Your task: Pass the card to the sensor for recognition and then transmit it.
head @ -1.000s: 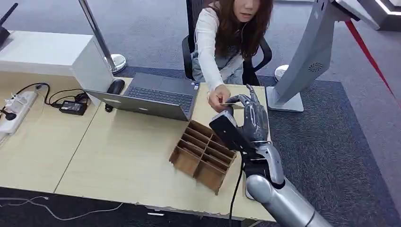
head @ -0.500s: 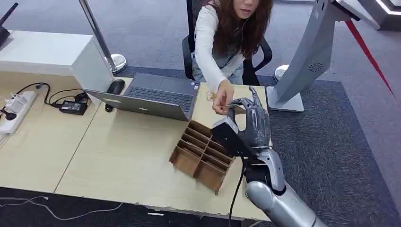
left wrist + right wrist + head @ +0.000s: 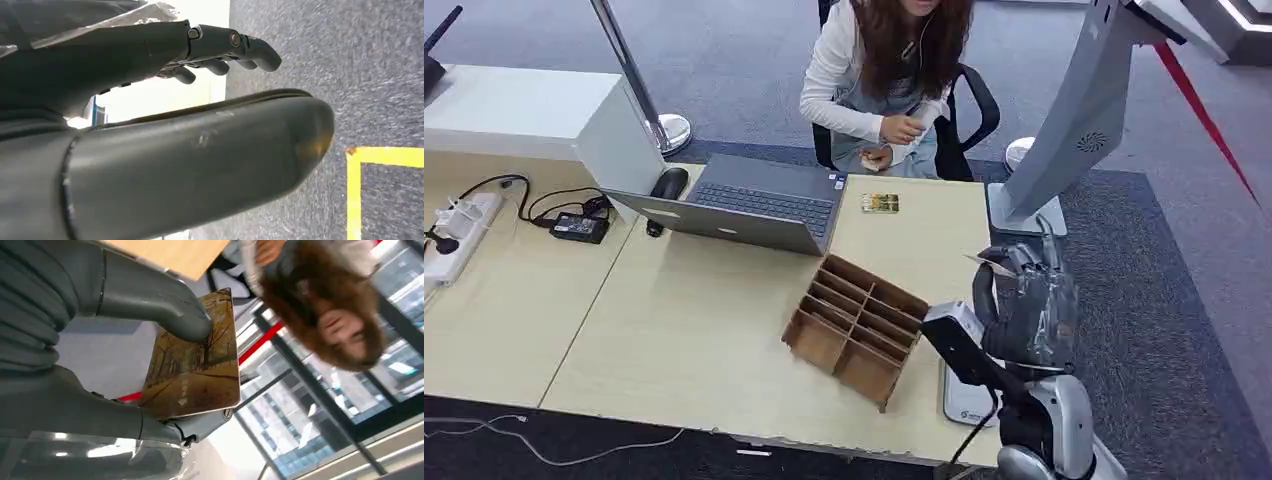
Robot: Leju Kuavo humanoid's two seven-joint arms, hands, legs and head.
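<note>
Since the earlier frames the person (image 3: 879, 70) has let go and sat back in the chair, hands drawn in near the lap, and the right hand (image 3: 1022, 300) has pulled back from mid-table to the table's right edge, near the base of the grey kiosk (image 3: 1074, 110), taking the card (image 3: 195, 365) with it.

On the far left of the table (image 3: 674, 330) lie a power strip (image 3: 459, 230) and a black adapter (image 3: 577, 227). Next comes an open laptop (image 3: 744, 205) with a mouse (image 3: 667, 183) behind it. Right of the laptop a second small card (image 3: 880, 203) lies flat on the table. Nearer, a brown divided box (image 3: 854, 325) sits in front of the laptop. A white sensor (image 3: 964, 400) lies by the table's right front corner, below the right hand.

The right wrist view shows the card pinched between the thumb and fingers, its tree picture facing the camera. The left hand (image 3: 200, 55) hangs over grey carpet with fingers extended and loosely together, holding nothing.
</note>
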